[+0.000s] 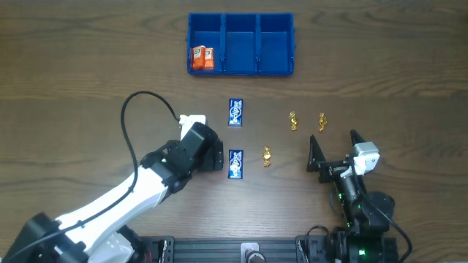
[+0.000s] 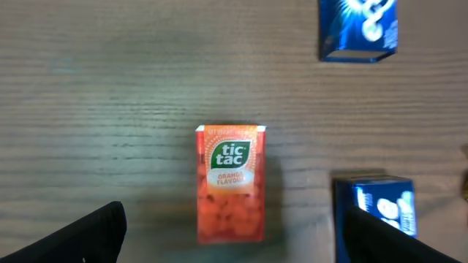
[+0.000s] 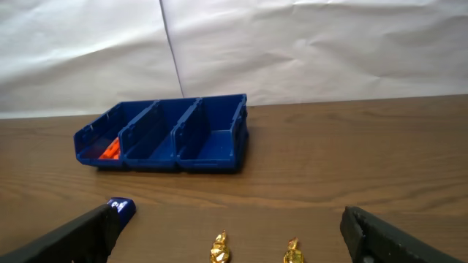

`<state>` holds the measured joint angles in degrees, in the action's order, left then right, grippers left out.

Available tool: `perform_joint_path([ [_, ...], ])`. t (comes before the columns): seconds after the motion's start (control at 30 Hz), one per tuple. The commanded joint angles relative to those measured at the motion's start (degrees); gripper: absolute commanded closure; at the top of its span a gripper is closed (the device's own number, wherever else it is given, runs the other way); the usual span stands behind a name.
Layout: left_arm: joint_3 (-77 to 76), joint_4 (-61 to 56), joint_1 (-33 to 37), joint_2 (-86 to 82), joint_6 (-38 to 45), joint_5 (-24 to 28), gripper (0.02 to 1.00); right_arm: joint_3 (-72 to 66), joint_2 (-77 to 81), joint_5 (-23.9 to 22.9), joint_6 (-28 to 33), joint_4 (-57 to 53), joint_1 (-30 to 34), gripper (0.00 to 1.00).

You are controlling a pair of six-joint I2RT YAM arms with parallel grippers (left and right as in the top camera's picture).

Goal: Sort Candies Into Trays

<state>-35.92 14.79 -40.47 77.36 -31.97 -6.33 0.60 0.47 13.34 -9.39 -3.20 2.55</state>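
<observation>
Left pincer (image 2: 232,235) and right pincer (image 3: 238,237) gape released, the left above a green-labelled orange candy box (image 2: 230,183).

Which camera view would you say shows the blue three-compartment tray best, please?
The top view: it looks straight down into the blue tray, so all three compartments and the two orange boxes in the left one are plain. The right wrist view shows it side-on, with only a glimpse of orange inside.
</observation>
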Motion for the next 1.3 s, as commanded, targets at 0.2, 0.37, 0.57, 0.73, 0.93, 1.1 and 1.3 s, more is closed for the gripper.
perform_joint_path([
  [0.2, -2.08, -0.96, -0.07, 8.87, -1.05, -1.99, 0.082, -0.17, -0.31, 0.26, 0.5, -0.13, 0.15, 0.001],
  [0.37, -3.61, -1.57, -0.09, 12.04, -1.05, -2.23, 0.128, -0.15, -0.31, 0.26, 0.5, -0.11, 0.15, 0.003],
  [0.57, -5.33, -1.75, -0.96, 14.32, -1.03, -3.76, 0.303, -0.17, -0.31, 0.26, 0.5, -0.11, 0.15, 0.003],
  [0.73, -5.73, -1.77, -1.14, 15.43, -1.07, -3.76, 0.505, -0.17, -0.31, 0.26, 0.5, -0.13, 0.15, 0.003],
  [0.93, -5.73, -1.79, -1.14, 15.45, -1.55, -4.13, 0.687, -0.15, -0.31, 0.26, 0.5, -0.11, 0.15, 0.001],
  [1.1, -8.11, -0.07, -1.14, 13.6, -1.49, -5.7, 0.728, -0.15, -0.31, 0.26, 0.5, -0.13, 0.15, 0.003],
  [1.3, -31.17, 15.98, 1.11, 7.76, 4.96, -14.93, 0.722, -0.17, -0.31, 0.26, 0.5, -0.11, 0.15, 0.001],
])
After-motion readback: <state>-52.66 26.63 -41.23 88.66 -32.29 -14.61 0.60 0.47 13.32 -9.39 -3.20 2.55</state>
